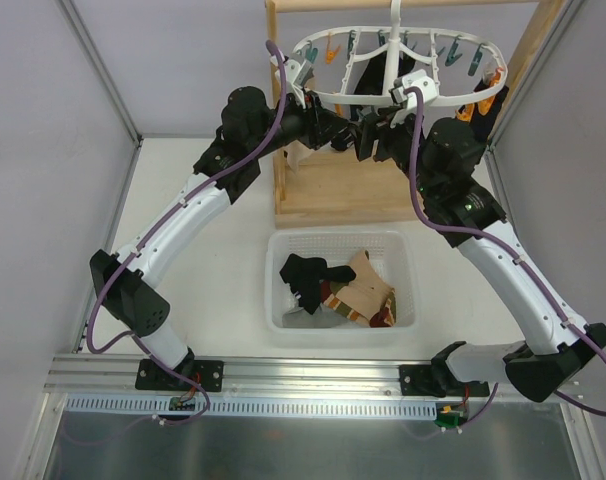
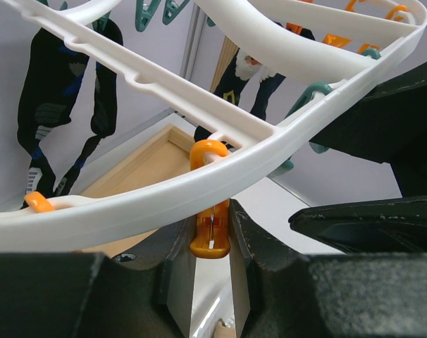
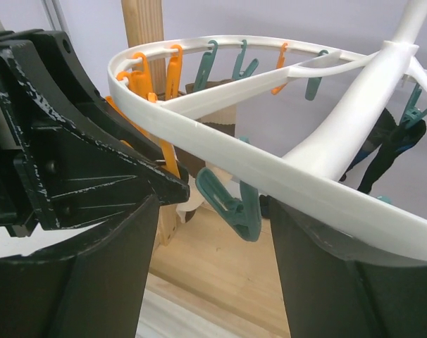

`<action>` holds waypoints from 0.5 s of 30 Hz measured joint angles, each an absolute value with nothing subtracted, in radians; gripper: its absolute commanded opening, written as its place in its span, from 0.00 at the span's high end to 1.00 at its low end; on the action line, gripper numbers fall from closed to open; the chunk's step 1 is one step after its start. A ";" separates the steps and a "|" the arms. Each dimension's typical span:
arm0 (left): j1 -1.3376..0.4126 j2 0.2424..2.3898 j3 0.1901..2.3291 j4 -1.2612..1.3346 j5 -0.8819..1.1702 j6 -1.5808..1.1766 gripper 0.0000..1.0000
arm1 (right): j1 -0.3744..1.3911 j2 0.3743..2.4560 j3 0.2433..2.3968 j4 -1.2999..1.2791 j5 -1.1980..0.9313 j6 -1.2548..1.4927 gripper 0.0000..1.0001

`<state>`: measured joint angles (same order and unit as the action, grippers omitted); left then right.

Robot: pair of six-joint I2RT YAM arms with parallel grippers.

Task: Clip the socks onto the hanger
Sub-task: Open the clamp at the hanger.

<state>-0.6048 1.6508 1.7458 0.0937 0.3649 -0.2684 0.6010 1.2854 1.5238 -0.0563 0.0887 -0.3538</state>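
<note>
My left end effector (image 2: 210, 224) grips the orange pin (image 2: 211, 243), upright at lower centre under hanger (image 2: 129, 211) rim; right end effector (image 3: 213, 236) open round teal pin (image 3: 231, 205)

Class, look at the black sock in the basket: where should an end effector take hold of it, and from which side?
Probably best to grip the black sock at its bunched middle, coming straight down from above. It lies on top of the other socks, and the basket walls stand all around it, blocking a sideways approach.
</note>
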 measured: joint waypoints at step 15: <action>-0.605 1.641 1.723 0.098 0.364 -0.247 0.79 | 0.601 1.339 1.534 -0.040 0.082 -0.326 0.38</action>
